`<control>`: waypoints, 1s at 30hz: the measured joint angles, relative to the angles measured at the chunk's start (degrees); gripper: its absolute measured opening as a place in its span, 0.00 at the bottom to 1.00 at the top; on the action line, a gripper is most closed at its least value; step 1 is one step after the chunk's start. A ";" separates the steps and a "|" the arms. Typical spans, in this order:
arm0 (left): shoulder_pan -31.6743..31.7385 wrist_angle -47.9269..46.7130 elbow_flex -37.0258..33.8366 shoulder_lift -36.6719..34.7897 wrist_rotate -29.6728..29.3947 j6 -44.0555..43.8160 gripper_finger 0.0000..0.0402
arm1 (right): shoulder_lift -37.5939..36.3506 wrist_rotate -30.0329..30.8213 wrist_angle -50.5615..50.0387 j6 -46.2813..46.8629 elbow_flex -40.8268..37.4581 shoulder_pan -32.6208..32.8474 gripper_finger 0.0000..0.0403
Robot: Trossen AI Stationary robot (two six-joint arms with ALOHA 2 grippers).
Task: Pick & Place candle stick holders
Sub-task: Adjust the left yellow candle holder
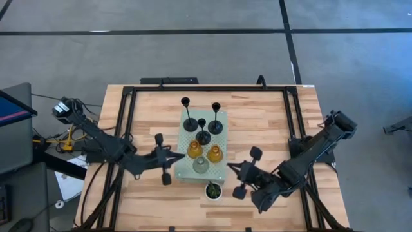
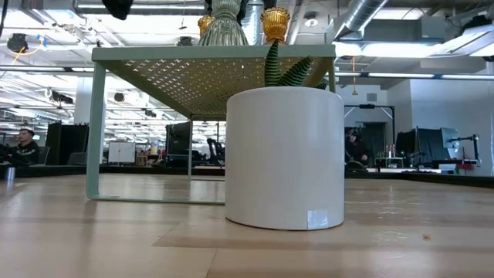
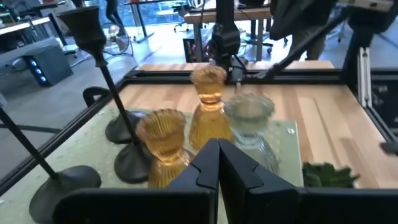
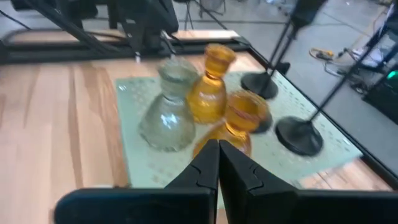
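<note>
Entry: left gripper (image 1: 165, 164), fingers pressed together and empty, beside pale green perforated board (image 1: 220, 116); must open, then straddle ribbed amber glass candle holder (image 1: 194, 150) squarely, avoiding clear-grey glass holder (image 1: 201, 165).

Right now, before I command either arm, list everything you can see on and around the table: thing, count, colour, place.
Black candle stick holders: three, black, far half of the board.
Amber glass holders: two, amber, near half of the board.
Clear-grey glass holder: one, clear-grey, board's near edge.
Perforated board: one, pale green, raised on legs at table centre.
Plant: one, green, in a pot that looks white in the low view, just in front of the board.
Table: one, light wood, dark frame.
Left gripper: shut, beside the board's left edge.
Right gripper: shut, near the board's near right corner.
</note>
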 joint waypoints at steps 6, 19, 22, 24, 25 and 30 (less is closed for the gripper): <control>5.53 3.14 0.63 0.00 4.99 2.58 0.01 | -1.53 -0.83 -6.80 2.87 -0.02 -0.10 0.00; 8.31 -4.47 6.64 0.00 9.28 4.22 0.01 | -1.57 -0.83 -13.99 4.78 -0.02 -0.16 0.00; 8.46 -9.14 8.33 0.00 9.29 2.62 0.01 | -1.57 -0.83 -17.34 7.51 -0.04 -0.16 0.00; 9.10 -11.41 9.65 0.00 9.30 2.05 0.01 | -1.57 -0.81 -18.56 8.78 -0.04 -0.16 0.00; 9.35 -12.07 10.22 0.00 9.27 1.98 0.01 | -1.57 -0.83 -18.81 8.88 -0.04 -0.16 0.00; 10.50 -13.88 11.65 0.00 9.17 1.94 0.01 | -1.57 -0.13 -18.59 8.39 -0.04 -0.16 0.00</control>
